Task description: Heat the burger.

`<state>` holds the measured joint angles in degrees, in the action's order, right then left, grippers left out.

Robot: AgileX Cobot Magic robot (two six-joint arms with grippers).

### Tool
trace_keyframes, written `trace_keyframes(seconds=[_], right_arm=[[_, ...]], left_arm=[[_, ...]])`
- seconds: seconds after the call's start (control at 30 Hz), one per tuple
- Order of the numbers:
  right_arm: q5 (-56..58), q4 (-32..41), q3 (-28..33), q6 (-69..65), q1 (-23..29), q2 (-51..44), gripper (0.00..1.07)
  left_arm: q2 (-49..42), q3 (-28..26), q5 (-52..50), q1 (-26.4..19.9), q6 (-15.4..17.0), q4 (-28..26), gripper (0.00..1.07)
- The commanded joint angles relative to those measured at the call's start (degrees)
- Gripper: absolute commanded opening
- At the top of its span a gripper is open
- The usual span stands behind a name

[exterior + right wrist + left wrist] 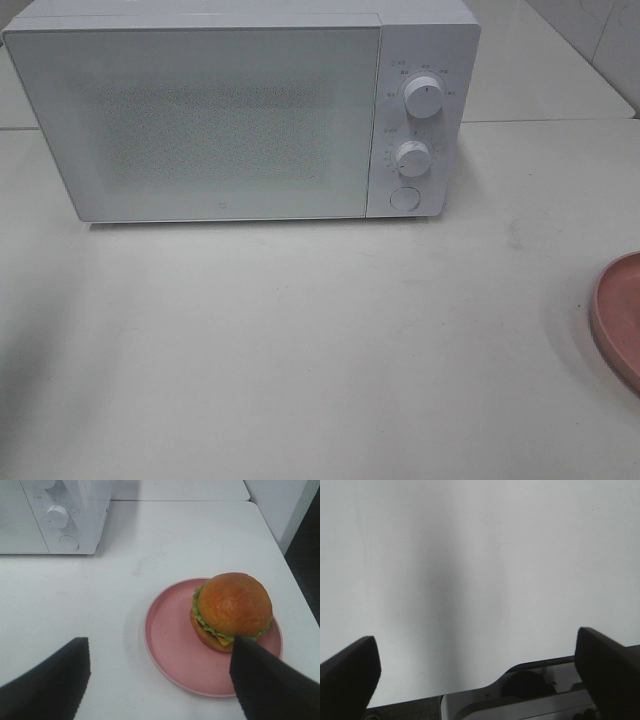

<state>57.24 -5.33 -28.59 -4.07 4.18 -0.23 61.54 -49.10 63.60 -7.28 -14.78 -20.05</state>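
Right wrist view: burger [232, 611] on pink plate [172, 645] (near the desk's [300, 350] right edge); right gripper [159, 680] spread wide above, empty. Left gripper [477, 672] likewise agape. Microwave [200, 120] door closed.

It looked like a kitchen-style test setup: a white microwave [240, 115] with two dials stood, door shut, on a bare white counter [300, 350], a pink plate [175, 645] carried a burger [231, 611], and pale tiled walls rose behind.

One microwave [200, 120], one plate [175, 655], one burger [232, 607].
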Motion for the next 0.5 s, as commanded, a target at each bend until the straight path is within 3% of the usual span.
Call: trace_keyframes(seconds=[0.03, 0.5], right_arm=[[-0.1, 0.1, 0.1, 0.4, -0.3, -1.6, 0.76], [-0.1, 0.1, 0.1, 0.4, -0.3, -1.6, 0.76]], left_arm=[[-8.7, 0.3, 2.6, -0.2, 3.8, 4.6, 0.99], [-33.9, 1.3, 3.4, -0.2, 6.2, 12.1, 0.99]])
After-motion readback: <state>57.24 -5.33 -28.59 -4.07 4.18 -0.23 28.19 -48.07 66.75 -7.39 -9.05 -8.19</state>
